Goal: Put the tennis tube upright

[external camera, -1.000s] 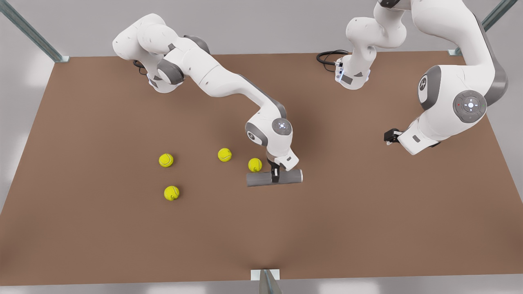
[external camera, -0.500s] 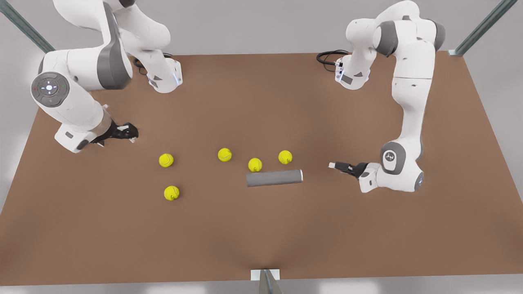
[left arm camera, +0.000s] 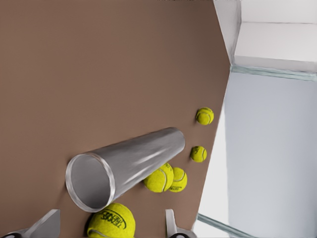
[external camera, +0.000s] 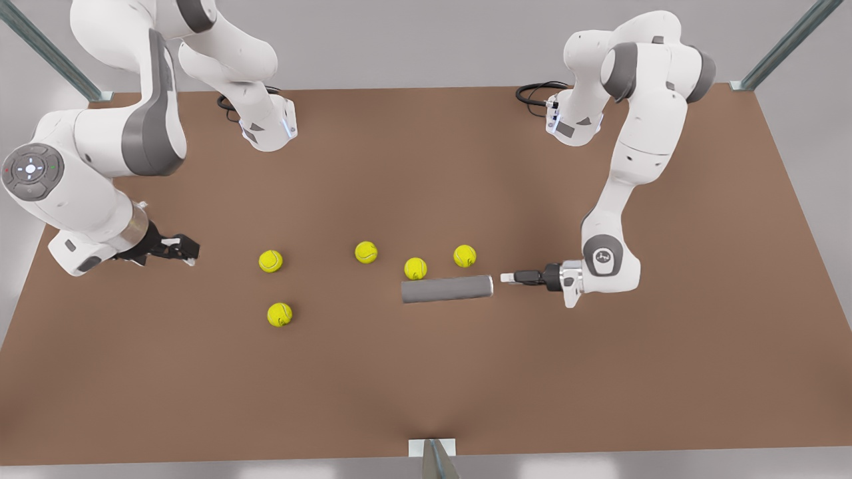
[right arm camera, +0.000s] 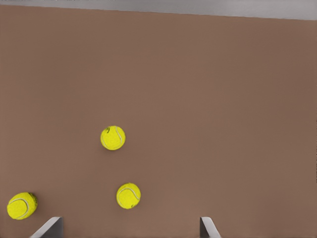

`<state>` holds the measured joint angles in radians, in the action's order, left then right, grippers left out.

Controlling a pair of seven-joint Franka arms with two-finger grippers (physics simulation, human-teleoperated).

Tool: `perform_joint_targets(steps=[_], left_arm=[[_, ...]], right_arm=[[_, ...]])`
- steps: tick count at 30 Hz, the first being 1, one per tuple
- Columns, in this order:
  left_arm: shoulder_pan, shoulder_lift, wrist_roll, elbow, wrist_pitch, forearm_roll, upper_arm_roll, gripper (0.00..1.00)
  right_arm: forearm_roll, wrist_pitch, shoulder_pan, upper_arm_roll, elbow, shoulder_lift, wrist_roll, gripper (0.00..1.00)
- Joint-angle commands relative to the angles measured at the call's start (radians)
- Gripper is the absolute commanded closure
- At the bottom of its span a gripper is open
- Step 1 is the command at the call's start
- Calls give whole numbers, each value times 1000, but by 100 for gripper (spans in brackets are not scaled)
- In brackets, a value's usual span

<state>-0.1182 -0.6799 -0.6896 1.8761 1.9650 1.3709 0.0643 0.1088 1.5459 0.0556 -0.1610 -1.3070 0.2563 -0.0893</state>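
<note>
The tennis tube is a grey metallic cylinder lying flat on the brown table, its light-rimmed end toward the front view's right. In the left wrist view the tennis tube shows its hollow open end close up. My left gripper is low at the front view's right, just off that rimmed end and pointing at it, not touching. Its fingers are open. My right gripper hangs open at the front view's left, far from the tube.
Several yellow tennis balls lie loose: two right behind the tube, others toward the front view's left. The right wrist view looks down on three balls. A bracket sits at the table's near edge.
One second ago the right gripper was at the tube's middle; it has withdrawn to the front view's left. The left gripper has come down and slid up to the tube's rimmed end. The tube stayed put.
</note>
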Motion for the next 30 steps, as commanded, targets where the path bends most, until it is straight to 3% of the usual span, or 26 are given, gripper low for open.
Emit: perform_joint_targets(steps=[1, 23, 26, 30], left_arm=[[0, -3, -2, 0, 0, 51, 0, 0], [-14, -75, -126, 0, 25, 178, 72, 0], [-14, -75, -126, 0, 25, 178, 75, 18], [-14, -76, -126, 8, 23, 178, 75, 21]], right_arm=[[-1, 0, -3, 0, -1, 1, 0, 0], [-1, -1, -2, -2, -2, 3, 0, 0], [0, -1, -2, -2, 0, 3, 0, 0], [-1, -1, -2, 0, -2, 3, 0, 0]])
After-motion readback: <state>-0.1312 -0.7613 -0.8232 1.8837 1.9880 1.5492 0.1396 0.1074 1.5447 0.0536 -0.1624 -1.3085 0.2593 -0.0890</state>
